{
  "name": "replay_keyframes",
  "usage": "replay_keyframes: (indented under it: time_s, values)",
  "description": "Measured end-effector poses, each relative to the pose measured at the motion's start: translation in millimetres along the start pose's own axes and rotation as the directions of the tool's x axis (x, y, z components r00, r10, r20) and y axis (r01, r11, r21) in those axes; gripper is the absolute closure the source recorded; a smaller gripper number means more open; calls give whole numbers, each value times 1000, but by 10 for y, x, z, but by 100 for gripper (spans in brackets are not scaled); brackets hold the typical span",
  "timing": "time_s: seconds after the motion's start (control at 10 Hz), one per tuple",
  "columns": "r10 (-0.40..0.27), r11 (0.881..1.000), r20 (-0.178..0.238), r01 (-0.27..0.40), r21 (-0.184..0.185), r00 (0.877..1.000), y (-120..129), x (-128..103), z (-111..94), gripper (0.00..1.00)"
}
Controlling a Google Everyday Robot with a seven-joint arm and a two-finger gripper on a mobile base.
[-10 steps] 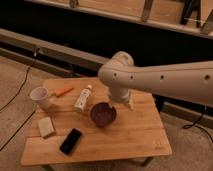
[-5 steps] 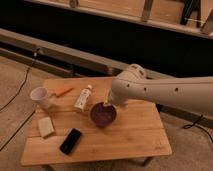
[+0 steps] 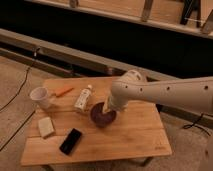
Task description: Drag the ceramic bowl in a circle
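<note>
The ceramic bowl point(image 3: 102, 117), round, shallow and dark maroon, sits near the middle of the wooden table point(image 3: 135, 135). My white arm reaches in from the right and bends down over it. The gripper point(image 3: 106, 106) points down at the bowl's far right rim, and the jaws stand open. The wrist hides part of the rim, so I cannot tell whether anything touches the bowl.
A white cup point(image 3: 40, 96) stands at the table's left, with an orange stick-like thing point(image 3: 63, 91) behind it. A white bottle point(image 3: 83, 98) lies left of the bowl. A pale sponge point(image 3: 46, 127) and a black phone point(image 3: 71, 141) lie front left.
The arm's elbow has shifted right and lower, and the gripper has come down toward the bowl's rim. The bowl has stayed where it was.
</note>
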Motion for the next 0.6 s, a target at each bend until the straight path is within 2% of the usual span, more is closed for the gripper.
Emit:
replay_keyframes:
  time_s: [0.2,0.3,0.6]
  values:
    - [-17,998,-42,20,52,999,-13,-78,141,35]
    - [-14,998,-57,18,67,998,-36,-109,205,35]
    - [21,997,-88,-14,78,996,-142,-114,369,35]
